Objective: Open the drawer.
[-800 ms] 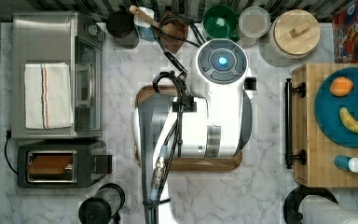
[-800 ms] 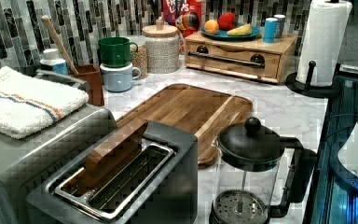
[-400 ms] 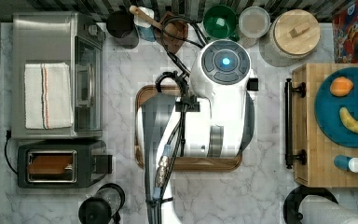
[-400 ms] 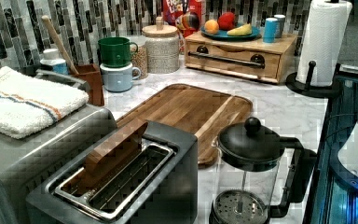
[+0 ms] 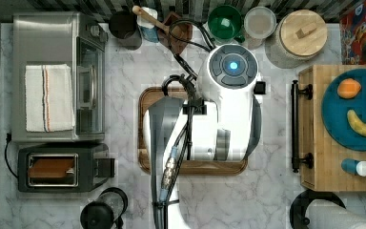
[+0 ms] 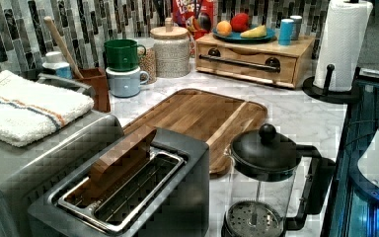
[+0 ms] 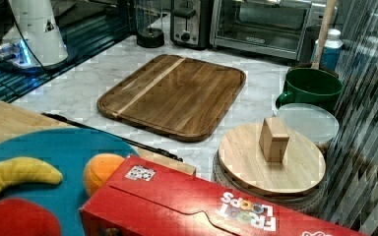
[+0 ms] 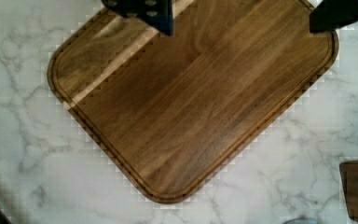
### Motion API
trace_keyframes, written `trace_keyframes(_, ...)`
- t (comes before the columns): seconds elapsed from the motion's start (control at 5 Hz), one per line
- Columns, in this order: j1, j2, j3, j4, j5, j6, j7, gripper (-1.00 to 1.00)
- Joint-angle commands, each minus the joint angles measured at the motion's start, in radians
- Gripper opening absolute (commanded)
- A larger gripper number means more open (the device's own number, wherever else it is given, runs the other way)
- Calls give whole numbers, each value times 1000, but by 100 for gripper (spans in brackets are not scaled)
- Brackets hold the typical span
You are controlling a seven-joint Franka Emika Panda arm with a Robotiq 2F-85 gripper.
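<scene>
Wrist view shows the pincer (image 8: 240, 16) spread wide and empty above the wooden tray (image 8: 191, 98). Approach step: the drawer (image 6: 246, 61) sits shut, well apart; next, travel to its black bar handle (image 5: 295, 126).

Light wood drawer (image 6: 246, 63), matt black handle (image 6: 240, 59)

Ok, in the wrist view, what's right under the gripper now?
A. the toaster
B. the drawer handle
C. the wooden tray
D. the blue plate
C: the gripper hangs open over the wooden tray on the marble; the drawer with its black handle sits apart, shut.
</scene>
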Motion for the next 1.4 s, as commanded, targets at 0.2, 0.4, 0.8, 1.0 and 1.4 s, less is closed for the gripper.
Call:
trace_keyframes(0.2,-32,-35,-31,-103,-97,102,-347,100)
trace_keyframes(0.4,-68,-43,-46,-148,-115,179,-503,100)
trace_keyframes(0.8,-100,14,-94,-119,-149,223,-746,100)
trace_keyframes(1.0,-135,60,-115,-118,-117,324,-884,100)
trace_keyframes(1.4,-143,108,-166,-83,-133,358,-1003,100)
